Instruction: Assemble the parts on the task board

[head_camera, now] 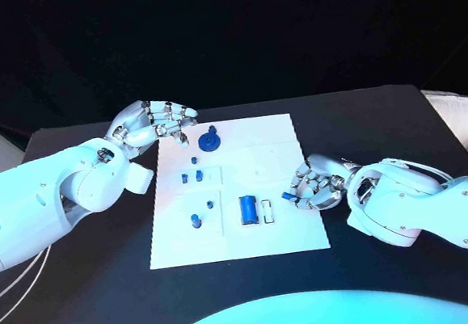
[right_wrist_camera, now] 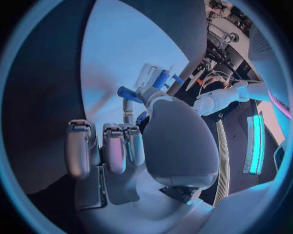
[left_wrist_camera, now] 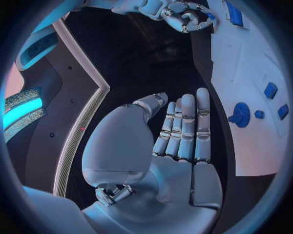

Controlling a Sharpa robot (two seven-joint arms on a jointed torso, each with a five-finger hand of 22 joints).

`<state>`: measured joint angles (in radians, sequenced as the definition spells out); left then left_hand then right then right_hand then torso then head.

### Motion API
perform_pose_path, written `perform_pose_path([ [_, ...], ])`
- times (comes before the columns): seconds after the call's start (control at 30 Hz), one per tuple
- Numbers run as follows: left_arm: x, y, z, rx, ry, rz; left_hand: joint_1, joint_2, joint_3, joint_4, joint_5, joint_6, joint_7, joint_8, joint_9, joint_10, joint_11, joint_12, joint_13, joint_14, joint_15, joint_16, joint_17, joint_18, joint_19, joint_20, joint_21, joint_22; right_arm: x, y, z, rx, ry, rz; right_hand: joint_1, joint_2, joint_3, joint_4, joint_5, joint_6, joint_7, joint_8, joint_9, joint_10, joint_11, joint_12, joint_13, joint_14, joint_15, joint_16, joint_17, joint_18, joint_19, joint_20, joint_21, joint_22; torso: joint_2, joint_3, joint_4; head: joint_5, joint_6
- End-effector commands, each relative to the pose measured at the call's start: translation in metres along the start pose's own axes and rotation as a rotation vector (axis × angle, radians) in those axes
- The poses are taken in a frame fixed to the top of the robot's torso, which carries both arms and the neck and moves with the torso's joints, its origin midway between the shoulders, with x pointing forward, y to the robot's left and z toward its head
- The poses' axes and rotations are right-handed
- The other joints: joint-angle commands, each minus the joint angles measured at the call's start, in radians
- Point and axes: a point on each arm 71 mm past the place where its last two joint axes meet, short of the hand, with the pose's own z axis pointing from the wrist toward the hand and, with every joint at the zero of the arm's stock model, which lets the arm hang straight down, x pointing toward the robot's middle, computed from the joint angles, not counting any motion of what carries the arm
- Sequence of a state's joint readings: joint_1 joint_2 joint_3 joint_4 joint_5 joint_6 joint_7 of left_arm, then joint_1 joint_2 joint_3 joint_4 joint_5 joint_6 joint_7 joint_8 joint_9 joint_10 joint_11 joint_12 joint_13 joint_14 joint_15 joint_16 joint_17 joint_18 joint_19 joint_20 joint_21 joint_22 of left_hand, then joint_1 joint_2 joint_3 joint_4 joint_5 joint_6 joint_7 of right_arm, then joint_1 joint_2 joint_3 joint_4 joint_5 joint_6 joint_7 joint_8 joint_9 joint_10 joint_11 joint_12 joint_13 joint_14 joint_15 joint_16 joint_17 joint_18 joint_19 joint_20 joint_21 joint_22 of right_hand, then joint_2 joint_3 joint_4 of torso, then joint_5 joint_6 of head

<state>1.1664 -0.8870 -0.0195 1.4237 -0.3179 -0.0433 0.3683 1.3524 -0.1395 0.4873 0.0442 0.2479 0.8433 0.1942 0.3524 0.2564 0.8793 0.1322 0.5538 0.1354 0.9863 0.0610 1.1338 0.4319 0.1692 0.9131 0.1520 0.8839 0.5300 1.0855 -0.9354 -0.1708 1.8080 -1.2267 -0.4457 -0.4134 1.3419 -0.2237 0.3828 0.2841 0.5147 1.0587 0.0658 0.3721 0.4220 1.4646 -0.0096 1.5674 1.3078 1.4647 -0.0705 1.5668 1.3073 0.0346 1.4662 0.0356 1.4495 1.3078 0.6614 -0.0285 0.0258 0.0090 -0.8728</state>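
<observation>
The board (head_camera: pixel 264 137) lies mid-table (head_camera: pixel 102 311). On it in the head view: a round blue disc part (head_camera: pixel 210 140) at the board's 11 o'clock, four small blue bits (head_camera: pixel 194 160) below it, a small peg (head_camera: pixel 196 220) at 8 o'clock, and a blue cylinder (head_camera: pixel 248 209) lying at 6 o'clock beside a pale slot (head_camera: pixel 268 210).

The left hand (head_camera: pixel 154 122) hovers off the board's 10 o'clock corner. The head view shows its fingers bent; the left wrist view shows the left hand (left_wrist_camera: pixel 177 141) flat, fingers straight and side by side, thumb apart, holding nothing. That view also places the disc (left_wrist_camera: pixel 241 115) at 3 o'clock of the fingertips, near but not touching, with small blue pieces (left_wrist_camera: pixel 270 90) past it.

The right hand (head_camera: pixel 317 184) sits at the board's 4 o'clock edge, fingers curled, just beside the slot at its 3 o'clock. The right wrist view shows the right hand (right_wrist_camera: pixel 153 141) with fingers (right_wrist_camera: pixel 114 146) folded in and a blue part (right_wrist_camera: pixel 129 92) beyond the thumb; the thumb and a finger pinch a small blue peg.
</observation>
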Motion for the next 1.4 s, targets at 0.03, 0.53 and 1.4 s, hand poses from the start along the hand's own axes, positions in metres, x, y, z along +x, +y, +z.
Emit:
perform_pose_path([
  [0.03, 0.003, -0.001, 0.001, 0.005, 0.018, -0.006, -0.005, 0.002, -0.002, 0.006, 0.003, -0.009, 0.000, 0.004, -0.001, -0.006, 0.001, 0.000, -0.002, -0.009, 0.001, -0.006, 0.000, 0.015, 0.000, 0.004, -0.004, -0.001, 0.004, 0.008, 0.002, -0.002, 0.026, 0.106, -0.033, -0.001, 0.012, -0.002, -0.023, 0.003, -0.004, 0.005, 0.023, 0.106, -0.004, 0.003, 0.263, 0.106, -0.007, 0.004, 0.263, -0.012, 0.081, -0.009, 0.001, 0.228, 0.000, 0.0007, 0.0005, 0.000, 0.000],
  [0.53, 0.005, 0.000, 0.003, 0.001, 0.030, -0.011, -0.003, 0.003, -0.002, 0.007, 0.004, -0.009, 0.000, 0.007, -0.002, -0.006, 0.001, 0.001, -0.002, -0.009, 0.001, -0.006, 0.000, 0.015, 0.001, 0.004, -0.005, -0.002, 0.022, 0.025, 0.019, 0.004, 0.122, 0.104, -0.105, 0.006, 0.027, -0.005, -0.130, 0.007, -0.009, 0.020, 0.035, 0.106, -0.007, 0.003, 0.263, 0.106, -0.009, 0.004, 0.263, -0.011, 0.079, -0.010, -0.005, 0.228, 0.002, 0.0013, 0.0017, -0.005, 0.000],
  [1.4, 0.005, 0.001, 0.002, -0.018, 0.043, -0.010, -0.009, 0.006, -0.004, 0.015, 0.003, -0.011, 0.001, 0.008, -0.002, -0.009, 0.002, 0.001, -0.003, -0.009, 0.002, -0.005, 0.001, 0.014, 0.002, 0.005, -0.008, -0.005, 0.024, 0.020, 0.021, 0.020, 0.150, 0.032, -0.169, 0.015, 0.020, 0.003, -0.181, 0.017, -0.013, 0.035, 0.044, 0.106, -0.010, 0.003, 0.263, 0.106, -0.011, 0.004, 0.263, -0.013, 0.083, -0.011, 0.007, 0.232, 0.000, 0.0008, 0.0009, -0.011, 0.000],
])
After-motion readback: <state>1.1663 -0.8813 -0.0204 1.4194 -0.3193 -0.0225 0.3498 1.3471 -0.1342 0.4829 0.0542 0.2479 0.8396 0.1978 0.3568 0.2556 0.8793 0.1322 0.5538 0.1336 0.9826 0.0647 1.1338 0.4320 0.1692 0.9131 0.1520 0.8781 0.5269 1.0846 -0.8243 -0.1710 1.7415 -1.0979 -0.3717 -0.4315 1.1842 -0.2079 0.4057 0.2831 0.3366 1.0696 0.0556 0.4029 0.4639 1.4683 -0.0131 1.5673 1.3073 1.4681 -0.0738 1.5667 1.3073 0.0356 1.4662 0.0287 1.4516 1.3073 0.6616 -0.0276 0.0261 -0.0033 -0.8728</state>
